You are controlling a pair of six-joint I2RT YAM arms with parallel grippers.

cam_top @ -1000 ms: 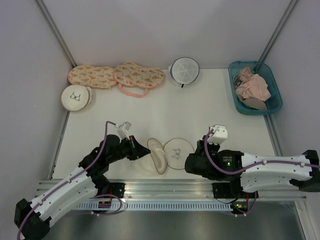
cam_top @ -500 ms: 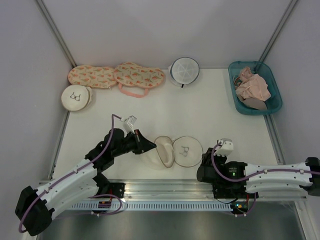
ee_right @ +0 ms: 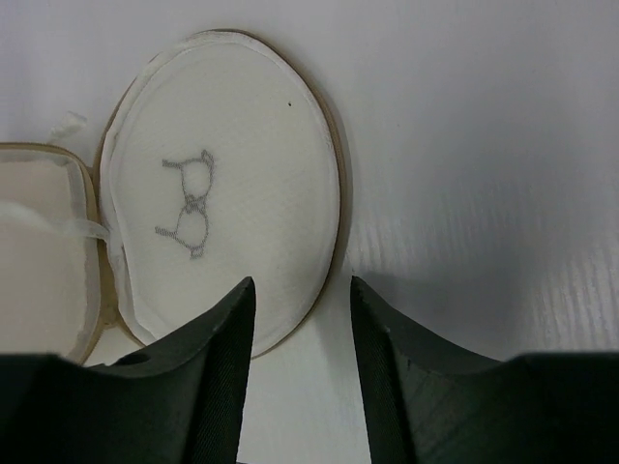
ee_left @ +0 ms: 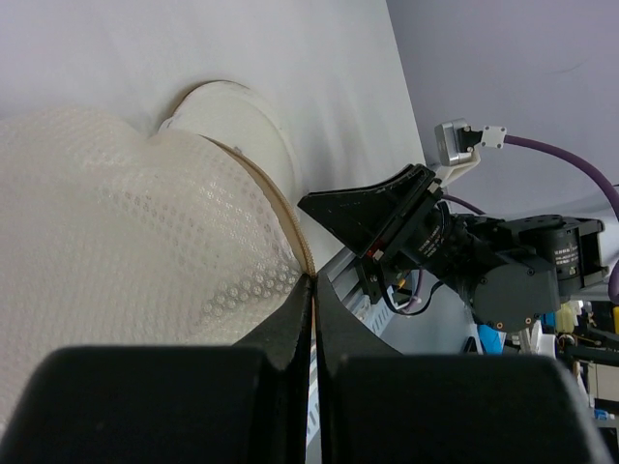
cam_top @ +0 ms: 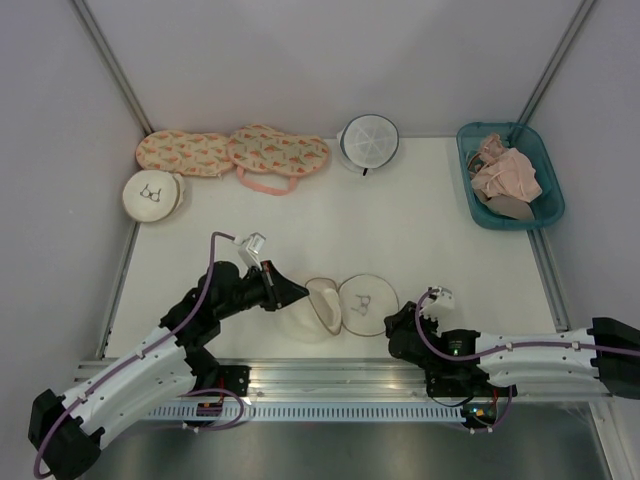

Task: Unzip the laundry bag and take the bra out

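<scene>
The laundry bag [cam_top: 368,303] lies open like a clamshell near the table's front middle. Its right half shows the small bra drawing [ee_right: 189,208]. Its left half [cam_top: 305,318] is a cream mesh dome [ee_left: 116,251]. My left gripper [cam_top: 298,293] is shut on the tan zipper rim of that half [ee_left: 311,278]. My right gripper [cam_top: 392,322] is open, its jaws either side of the right half's near edge [ee_right: 302,285], not closed on it. The left half's inside [ee_right: 39,261] looks pale peach; I cannot tell if that is the bra.
A teal basket [cam_top: 545,170] at the back right holds pink and tan fabric. A second cream bag with a bra drawing [cam_top: 152,194], two peach patterned pouches [cam_top: 235,152] and a white mesh round bag [cam_top: 368,140] lie along the back.
The open bag, still held at its rim by my left gripper, slid right and then a little back left. My right gripper drew away to the right, then came back to the bag's right edge.
</scene>
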